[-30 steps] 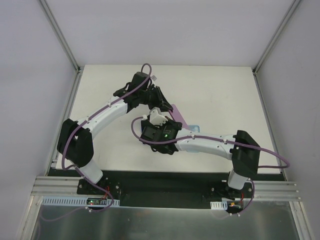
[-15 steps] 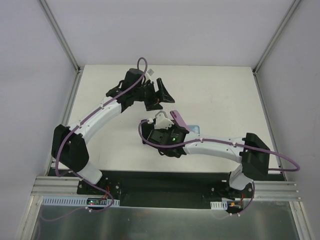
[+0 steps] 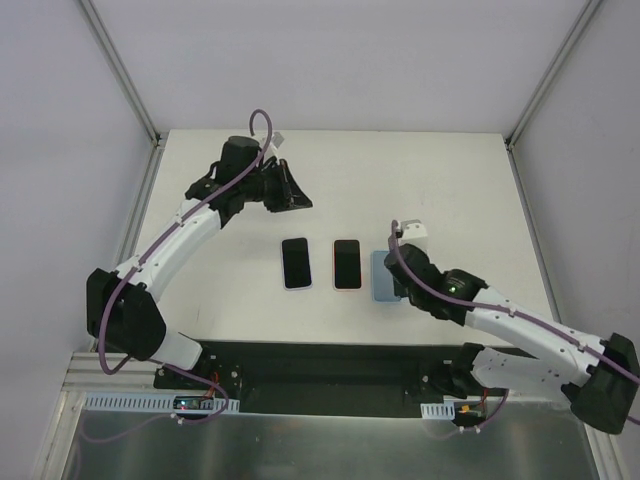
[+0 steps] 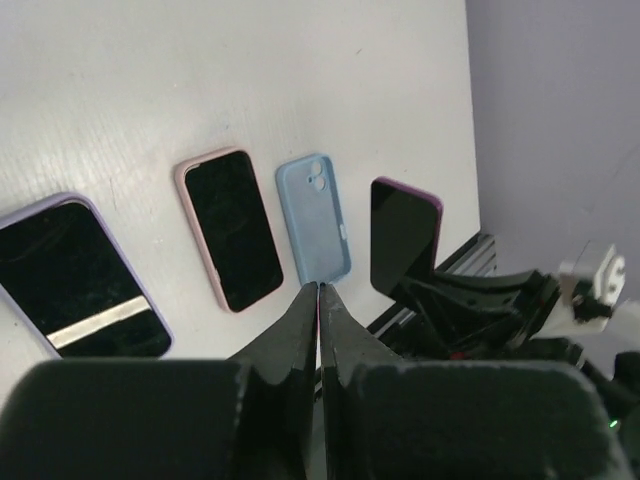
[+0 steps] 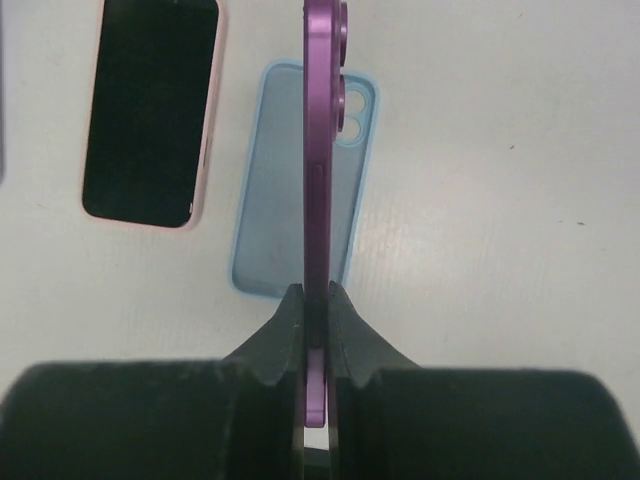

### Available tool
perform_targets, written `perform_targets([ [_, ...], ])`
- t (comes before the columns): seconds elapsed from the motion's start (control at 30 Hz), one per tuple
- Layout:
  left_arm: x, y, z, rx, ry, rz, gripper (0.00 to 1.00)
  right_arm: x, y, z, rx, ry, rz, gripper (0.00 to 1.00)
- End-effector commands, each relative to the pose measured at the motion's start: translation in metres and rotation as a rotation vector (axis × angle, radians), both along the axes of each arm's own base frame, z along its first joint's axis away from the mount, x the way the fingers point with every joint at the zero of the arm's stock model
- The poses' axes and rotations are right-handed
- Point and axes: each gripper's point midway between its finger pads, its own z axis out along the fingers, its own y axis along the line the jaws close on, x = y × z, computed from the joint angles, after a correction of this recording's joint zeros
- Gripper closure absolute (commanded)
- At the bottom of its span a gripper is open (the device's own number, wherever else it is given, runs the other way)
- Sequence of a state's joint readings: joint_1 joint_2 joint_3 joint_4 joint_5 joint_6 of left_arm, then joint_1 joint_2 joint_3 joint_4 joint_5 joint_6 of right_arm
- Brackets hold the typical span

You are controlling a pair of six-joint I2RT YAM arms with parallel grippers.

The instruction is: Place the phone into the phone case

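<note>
The right claw (image 5: 317,300) pinches the purple phone (image 5: 318,150) edge-on, so it hides a strip of the blue phone case (image 5: 268,200) behind it (from above, the arm covers part of the case). Left of the case lies a pink-cased phone (image 5: 150,110), cut off at the top. The left claw (image 4: 318,295), pressed together, hangs well away from the case over the worktop (image 4: 200,80).

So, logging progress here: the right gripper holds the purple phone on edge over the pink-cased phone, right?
Not quite. The right gripper does hold the purple phone on edge, but over the empty blue case, not the pink-cased phone beside it. The right wrist view shows this.
</note>
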State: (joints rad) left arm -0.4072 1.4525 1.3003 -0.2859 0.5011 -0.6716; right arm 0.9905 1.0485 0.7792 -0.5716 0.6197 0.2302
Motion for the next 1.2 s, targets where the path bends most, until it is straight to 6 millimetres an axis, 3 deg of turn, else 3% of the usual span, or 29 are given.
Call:
perform_targets([
  [0.0,-0.025,-0.014,-0.028,0.047,0.003,-0.112,1.00,0.002,0.026,0.007,0.360,0.036,0.008,0.99],
  [0.17,-0.049,-0.058,-0.058,0.054,0.072,-0.230,1.00,0.010,0.019,0.004,0.503,0.049,-0.039,0.99],
  [0.4,-0.050,-0.096,-0.095,0.090,0.135,-0.276,1.00,0.018,0.013,-0.007,0.594,0.146,-0.115,0.98],
  [0.67,-0.049,-0.116,-0.130,0.114,0.204,-0.295,1.00,0.025,0.008,-0.018,0.617,0.254,-0.118,0.97],
  [0.97,-0.047,-0.140,-0.149,0.097,0.257,-0.335,1.00,0.033,0.008,-0.018,0.642,0.270,-0.066,0.98],
  [1.17,-0.045,-0.142,-0.166,0.123,0.279,-0.329,1.00,0.039,0.009,-0.025,0.655,0.293,-0.065,0.98],
])
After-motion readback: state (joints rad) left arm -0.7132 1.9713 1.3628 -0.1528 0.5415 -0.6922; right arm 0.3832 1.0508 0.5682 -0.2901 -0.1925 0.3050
